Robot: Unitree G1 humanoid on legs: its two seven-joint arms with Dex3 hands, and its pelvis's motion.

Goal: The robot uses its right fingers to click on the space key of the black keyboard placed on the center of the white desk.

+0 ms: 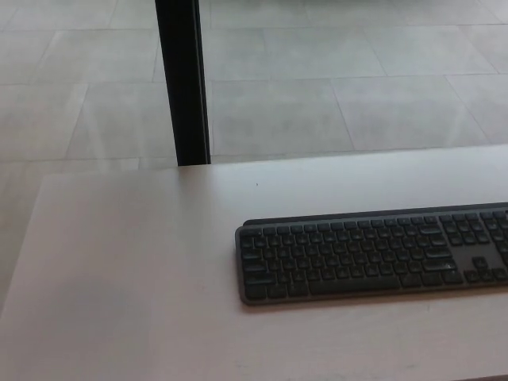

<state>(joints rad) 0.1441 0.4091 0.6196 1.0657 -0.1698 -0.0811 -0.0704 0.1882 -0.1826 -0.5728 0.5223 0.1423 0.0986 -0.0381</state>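
Pale grey floor tiles [333, 71] fill the upper half of the head view, with a white desk [119, 270] spreading across the lower half. Neither robot hand shows anywhere in the picture, so how far the fingers of either are open, and whether they have hold of anything, cannot be told; no arm or forearm enters from either side.

On the desk lies the black keyboard [373, 254], flat, its long side running roughly along the desk's near edge and tilting slightly upward toward the right. Its left end sits about midway across the visible desk top, and its right end runs out past the picture's right edge, so its full length is not seen. It lies nearer the desk's far edge than the near one, with a band of bare white surface behind it. The space key [345, 286] is in the bottom row of keys, along the keyboard's near edge; nothing touches it.

Behind the desk's far edge, toward its far left corner, a black upright post [182, 79] rises from the floor out of the top of the picture.
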